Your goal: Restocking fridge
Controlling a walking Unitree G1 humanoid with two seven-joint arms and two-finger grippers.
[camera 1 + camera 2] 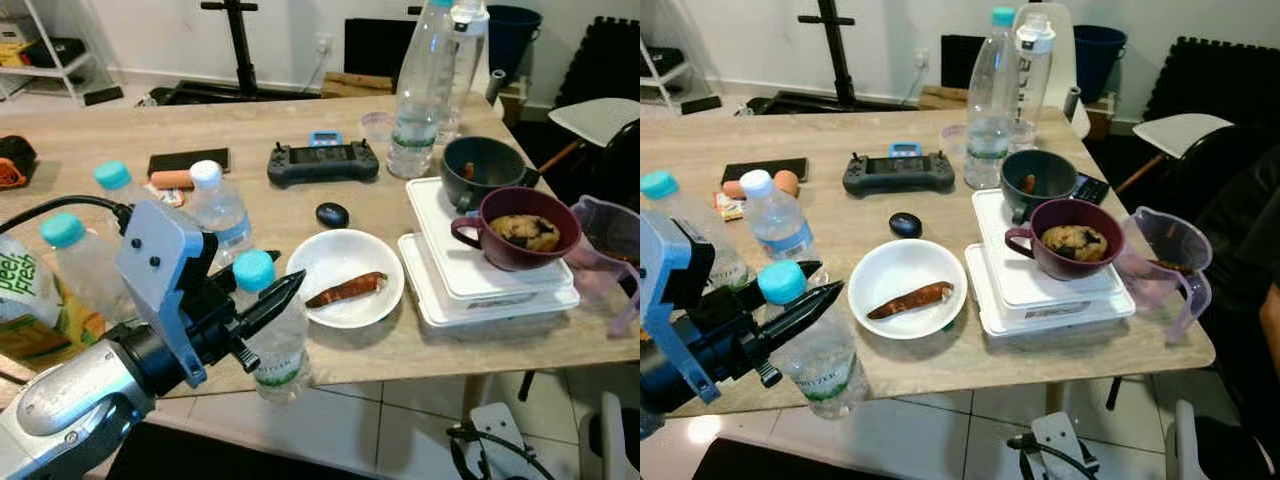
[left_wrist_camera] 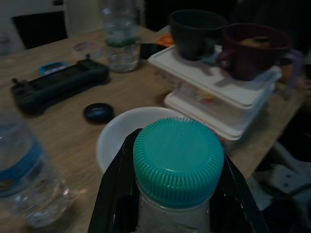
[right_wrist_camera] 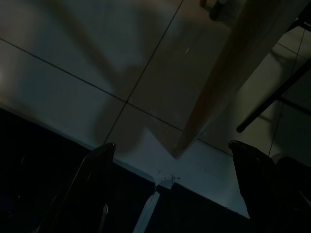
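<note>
Left gripper (image 2: 177,194): fingers clamped either side of a bottle's neck, under its teal cap (image 2: 178,162). Just beyond: white plate (image 2: 114,138). Further out: dark oval item (image 2: 98,112), black controller (image 2: 58,85), stacked white containers (image 2: 218,92) carrying two bowls.

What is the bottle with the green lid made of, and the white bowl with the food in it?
The bottle looks like thin clear plastic: you can see through it, and its teal cap is ridged plastic. The left gripper has its jaws on either side of the neck. The white bowl looks glossy, probably ceramic, though it might be hard plastic.
</note>
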